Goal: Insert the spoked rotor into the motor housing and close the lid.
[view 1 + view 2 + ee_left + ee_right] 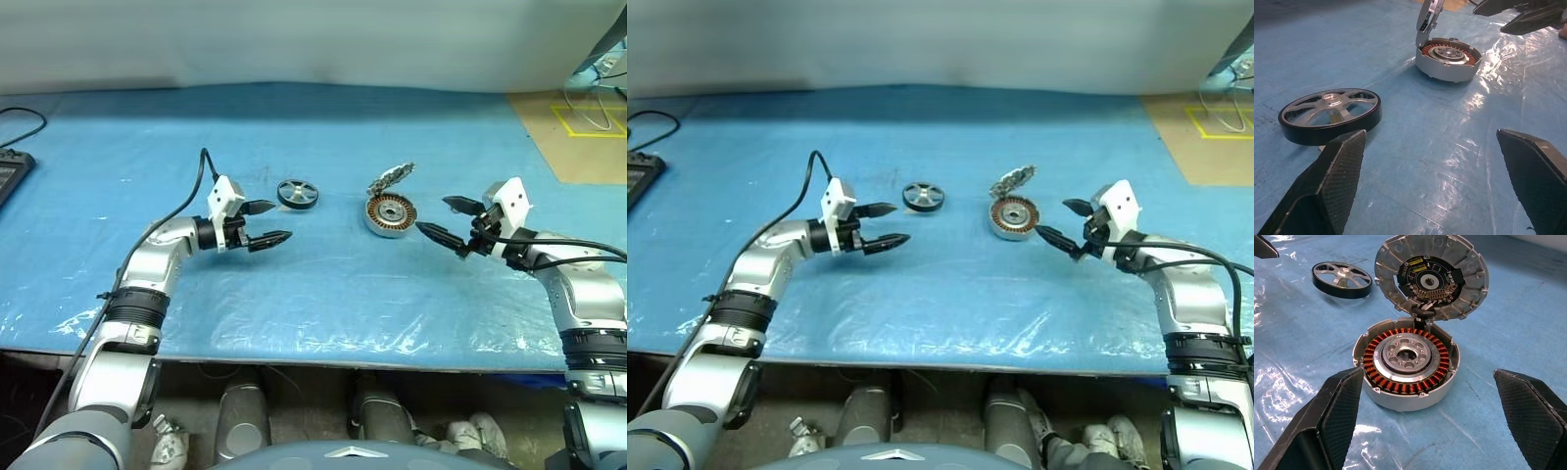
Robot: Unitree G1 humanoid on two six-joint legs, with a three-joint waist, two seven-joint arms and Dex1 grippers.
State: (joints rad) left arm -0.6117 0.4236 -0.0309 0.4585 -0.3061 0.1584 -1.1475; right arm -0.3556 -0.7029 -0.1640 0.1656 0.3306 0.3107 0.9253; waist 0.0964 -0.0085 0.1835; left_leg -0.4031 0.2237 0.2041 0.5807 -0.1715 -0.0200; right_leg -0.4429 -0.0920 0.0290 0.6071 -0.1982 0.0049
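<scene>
The spoked rotor [298, 193], a flat wheel with a black rim and silvery spokes, lies on the blue sheet just right of my left gripper [269, 222], which stands open and empty. Further right sits the motor housing [391, 214], a silver puck with copper coils around a hub [1406, 352]. Its lid [392, 177] is hinged up at the far rim, its patterned inner face [1431, 276] showing. My right gripper [448, 220] is open and empty just right of the housing, pointing at it.
A blue plastic sheet [323, 294] covers the table as far as its front edge. A dark device with a cable [10, 171] sits at the far left. A brown board with yellow tape [583, 132] lies at the far right.
</scene>
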